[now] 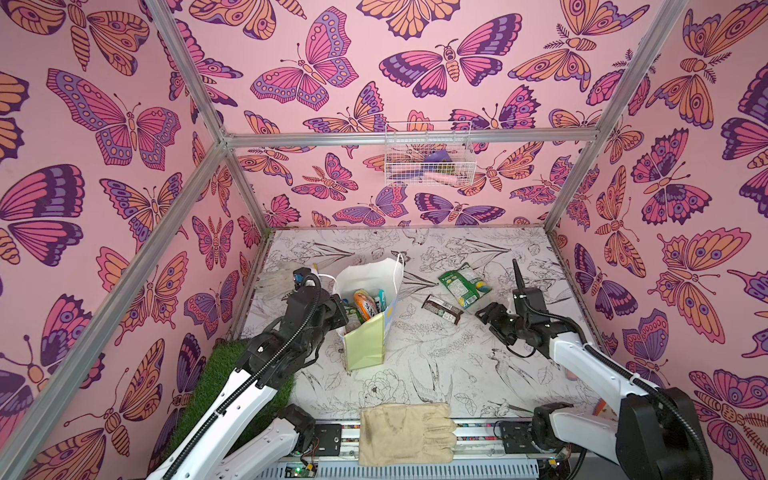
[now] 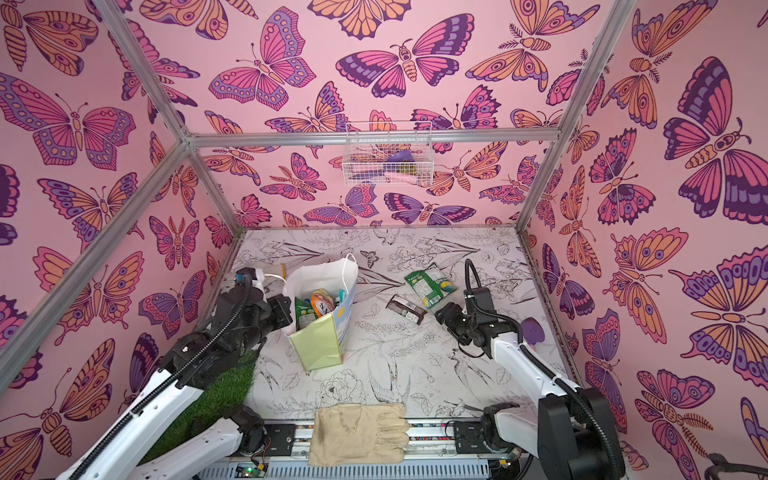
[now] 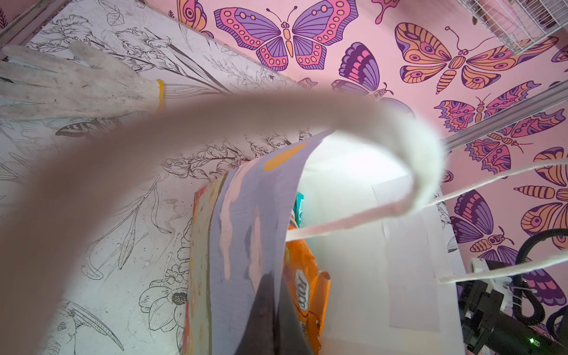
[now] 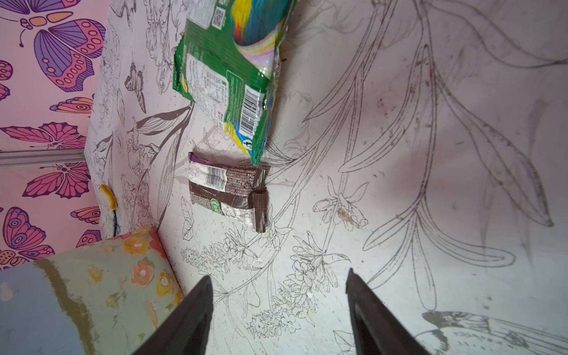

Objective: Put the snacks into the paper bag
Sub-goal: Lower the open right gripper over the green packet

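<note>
My left pincer [image 1: 337, 312] pinches the paper bag [image 1: 365, 345] by its rim, keeping the mouth open. My right pincer [image 4: 278, 276] gapes wide and empty. On the worktop [image 1: 457, 374], the brown bar [image 1: 442, 309] lies at its 9 o'clock and the green packet [image 1: 463, 284] at 11.

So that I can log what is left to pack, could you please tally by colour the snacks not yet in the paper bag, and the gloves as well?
Green packet: 1
Dark brown bar: 1
Beige glove: 1
White glove with a yellow cuff: 1
Total: 4
</note>
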Available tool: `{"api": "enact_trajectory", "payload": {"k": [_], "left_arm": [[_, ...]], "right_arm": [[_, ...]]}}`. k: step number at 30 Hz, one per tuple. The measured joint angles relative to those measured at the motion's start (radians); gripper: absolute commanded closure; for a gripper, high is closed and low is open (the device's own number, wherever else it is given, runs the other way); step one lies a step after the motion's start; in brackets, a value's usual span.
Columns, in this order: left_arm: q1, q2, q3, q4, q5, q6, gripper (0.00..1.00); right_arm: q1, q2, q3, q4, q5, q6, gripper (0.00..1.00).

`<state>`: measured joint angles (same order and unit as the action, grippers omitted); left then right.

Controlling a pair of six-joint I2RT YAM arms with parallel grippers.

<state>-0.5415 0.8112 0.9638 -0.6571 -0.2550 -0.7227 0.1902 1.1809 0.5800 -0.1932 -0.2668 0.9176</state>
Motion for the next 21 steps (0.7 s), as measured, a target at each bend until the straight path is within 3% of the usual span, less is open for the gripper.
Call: {"api": "enact_trajectory", "payload": {"k": [21], "left_arm": [[0.005, 0.001, -0.002, 0.002, 0.000, 0.000, 1.00]], "right_arm": [[-0.019, 0.156, -0.034, 0.201, -0.050, 0.055, 0.36]]}}
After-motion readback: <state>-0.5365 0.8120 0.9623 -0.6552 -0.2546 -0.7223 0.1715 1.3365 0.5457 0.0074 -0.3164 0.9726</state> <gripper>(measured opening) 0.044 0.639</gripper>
